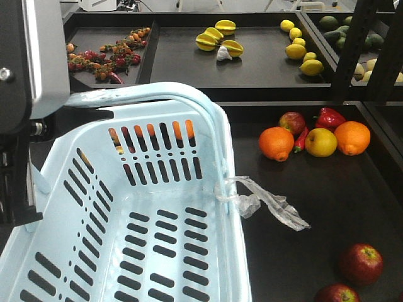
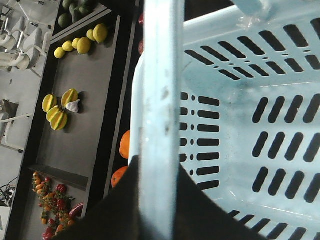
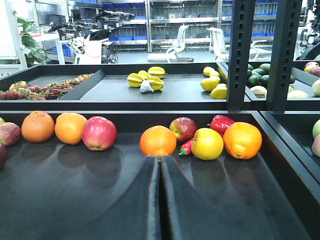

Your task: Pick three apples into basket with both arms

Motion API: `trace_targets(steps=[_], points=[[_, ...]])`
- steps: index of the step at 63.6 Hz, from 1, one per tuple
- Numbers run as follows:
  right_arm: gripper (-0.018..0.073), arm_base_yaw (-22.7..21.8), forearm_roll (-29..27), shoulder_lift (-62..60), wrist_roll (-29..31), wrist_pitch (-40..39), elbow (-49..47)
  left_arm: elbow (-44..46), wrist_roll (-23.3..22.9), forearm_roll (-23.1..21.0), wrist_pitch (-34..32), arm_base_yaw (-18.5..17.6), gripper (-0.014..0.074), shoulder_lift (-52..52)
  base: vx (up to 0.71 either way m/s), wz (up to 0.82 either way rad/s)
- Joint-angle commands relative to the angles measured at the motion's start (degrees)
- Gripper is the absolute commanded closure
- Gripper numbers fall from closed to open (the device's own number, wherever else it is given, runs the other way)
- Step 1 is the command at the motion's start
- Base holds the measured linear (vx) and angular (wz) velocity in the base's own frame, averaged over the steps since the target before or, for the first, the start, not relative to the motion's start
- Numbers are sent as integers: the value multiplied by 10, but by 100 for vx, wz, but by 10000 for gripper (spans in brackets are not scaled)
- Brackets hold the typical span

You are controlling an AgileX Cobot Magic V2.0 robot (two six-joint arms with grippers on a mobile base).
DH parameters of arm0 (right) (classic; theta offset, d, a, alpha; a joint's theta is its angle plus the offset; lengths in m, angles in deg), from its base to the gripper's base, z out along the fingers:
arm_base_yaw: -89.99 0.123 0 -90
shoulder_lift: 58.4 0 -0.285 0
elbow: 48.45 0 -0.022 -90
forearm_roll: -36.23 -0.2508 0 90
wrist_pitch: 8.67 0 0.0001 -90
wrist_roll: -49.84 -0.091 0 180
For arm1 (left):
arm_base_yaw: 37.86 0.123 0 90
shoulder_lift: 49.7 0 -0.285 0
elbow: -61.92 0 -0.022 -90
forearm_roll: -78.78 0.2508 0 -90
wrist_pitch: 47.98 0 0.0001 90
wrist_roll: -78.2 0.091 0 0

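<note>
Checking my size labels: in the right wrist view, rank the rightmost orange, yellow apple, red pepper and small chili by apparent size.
1. rightmost orange
2. yellow apple, slightly smaller
3. red pepper, partly hidden behind the apple, so unsure
4. chili, smallest

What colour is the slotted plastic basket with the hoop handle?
Pale blue-white; the slotted plastic basket shows best in the exterior front-facing view.

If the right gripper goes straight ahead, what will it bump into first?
Probably the orange right in front of the right gripper; its closed fingers point at it, with only bare tray between. Depth is hard to judge.
</note>
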Motion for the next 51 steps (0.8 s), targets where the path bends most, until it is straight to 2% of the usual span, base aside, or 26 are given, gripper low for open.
trace_targets(steps=[1, 51], points=[[568, -1, 4, -6, 5, -44, 8, 19, -5, -2, -49, -3, 603, 10, 0, 0], [568, -1, 4, -6, 5, -44, 8, 19, -5, -2, -49, -3, 603, 9, 0, 0]])
